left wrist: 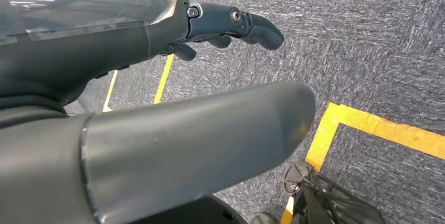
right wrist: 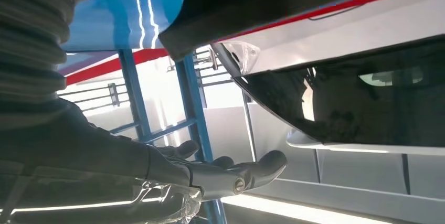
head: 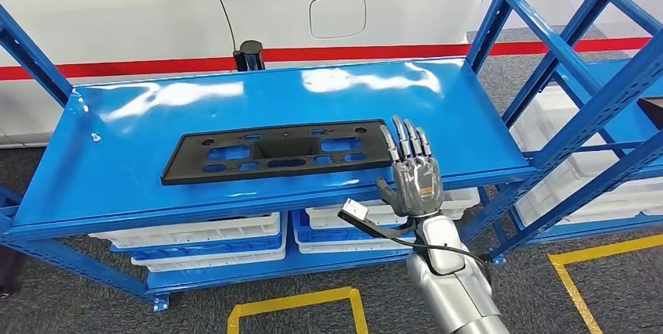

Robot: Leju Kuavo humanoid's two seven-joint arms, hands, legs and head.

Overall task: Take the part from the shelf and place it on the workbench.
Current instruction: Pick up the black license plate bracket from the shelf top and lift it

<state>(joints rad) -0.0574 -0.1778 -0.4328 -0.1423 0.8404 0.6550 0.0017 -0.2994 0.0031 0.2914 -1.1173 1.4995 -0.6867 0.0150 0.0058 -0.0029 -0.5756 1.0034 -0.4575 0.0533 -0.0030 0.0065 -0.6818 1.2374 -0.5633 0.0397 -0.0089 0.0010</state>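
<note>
A long flat black plastic part [head: 277, 152] with several cut-outs lies on the blue shelf top [head: 156, 123], lengthwise near the front edge. My right hand [head: 412, 170] is raised at the part's right end, fingers straight and spread, holding nothing; its fingertips [head: 400, 132] sit just beside that end. The right wrist view has the same hand [right wrist: 210, 174] with its fingers stretched out, and the dark edge of the part [right wrist: 294, 3] beyond them. My left hand [left wrist: 231, 24] hangs over the grey carpet with its fingers stretched out and nothing in it.
White bins [head: 203, 238] fill the lower shelf level. Blue uprights [head: 500, 21] and a second rack [head: 610, 115] stand to the right. A white car body [head: 234, 5] with a red barrier belt in front of it is behind the shelf. Yellow floor tape [head: 297, 303] marks the carpet.
</note>
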